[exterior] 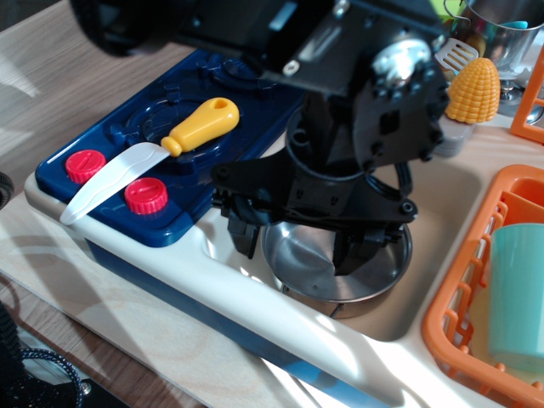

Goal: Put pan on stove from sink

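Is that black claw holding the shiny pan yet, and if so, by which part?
Nothing yet. The open gripper straddles the near-left rim of the pan, one finger inside, one outside, not closed.

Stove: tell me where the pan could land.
Front of the stove is crowded: the knife lies across the near burner, beside two red knobs. What shows of the far burner is bare, though the arm hides most. The pan sits in the sink.

I am matte black all over: a thick rounded wrist housing with one shiny silver disc, a wide flat crossbar studded with small screws, and my jaws (pixel 299 248), two blunt black plastic prongs.
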